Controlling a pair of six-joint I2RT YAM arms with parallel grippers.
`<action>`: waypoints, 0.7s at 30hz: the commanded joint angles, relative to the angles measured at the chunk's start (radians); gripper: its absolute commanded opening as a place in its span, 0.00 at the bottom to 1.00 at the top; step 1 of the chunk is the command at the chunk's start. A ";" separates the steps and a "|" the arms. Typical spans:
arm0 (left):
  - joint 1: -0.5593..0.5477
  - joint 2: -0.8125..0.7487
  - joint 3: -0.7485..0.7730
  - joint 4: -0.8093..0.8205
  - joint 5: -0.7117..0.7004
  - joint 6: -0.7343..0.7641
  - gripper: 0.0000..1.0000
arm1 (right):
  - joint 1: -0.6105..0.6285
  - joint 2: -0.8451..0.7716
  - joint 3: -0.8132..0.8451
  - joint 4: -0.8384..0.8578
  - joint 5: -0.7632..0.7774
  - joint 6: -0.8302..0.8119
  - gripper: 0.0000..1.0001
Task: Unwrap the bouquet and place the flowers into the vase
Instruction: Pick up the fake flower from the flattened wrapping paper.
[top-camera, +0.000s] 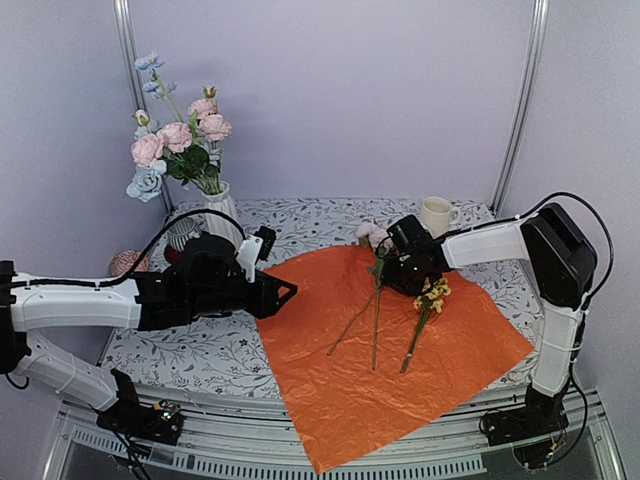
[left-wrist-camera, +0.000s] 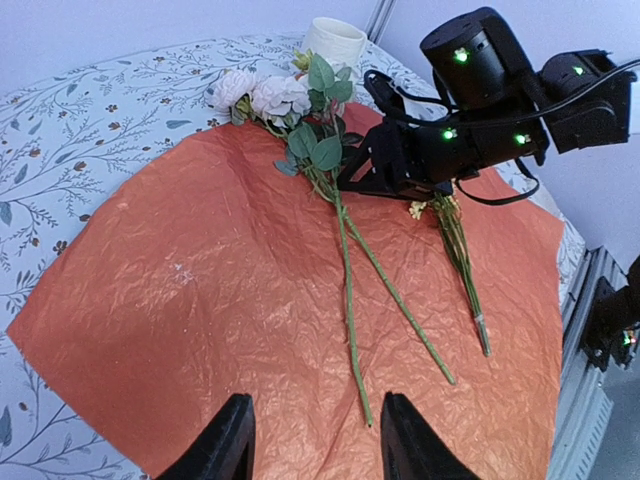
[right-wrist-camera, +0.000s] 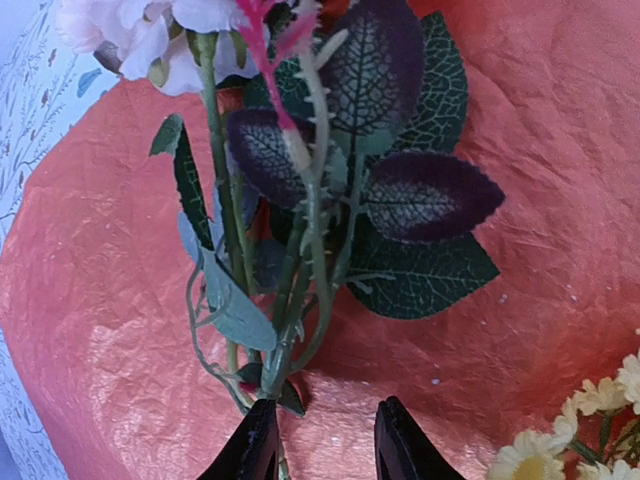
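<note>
While the orange paper (top-camera: 400, 380) lies unfolded and flat on the table (top-camera: 190, 350), loose flowers (left-wrist-camera: 345, 270) rest on it: two long leafy stems with pale pink blooms, and a yellow sprig (left-wrist-camera: 462, 262) just beside them. The right gripper (right-wrist-camera: 325, 440) sits low over the leafy part of the stems, fingers apart, with the stems next to one finger and not clamped. The left gripper (left-wrist-camera: 315, 440) hovers above the left part of the paper, jaws spread and empty. The vase (top-camera: 222, 205) stands at the back left of the table, holding pink and blue blooms.
</note>
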 joint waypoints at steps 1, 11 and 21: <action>0.013 -0.018 -0.014 0.030 -0.006 0.006 0.44 | -0.010 0.044 0.040 0.036 -0.027 0.005 0.35; 0.014 -0.023 -0.016 0.025 0.002 0.003 0.44 | -0.011 0.055 0.044 0.053 -0.050 0.015 0.27; 0.015 -0.022 -0.016 0.021 0.007 0.002 0.45 | -0.018 0.075 0.042 0.080 -0.070 0.014 0.22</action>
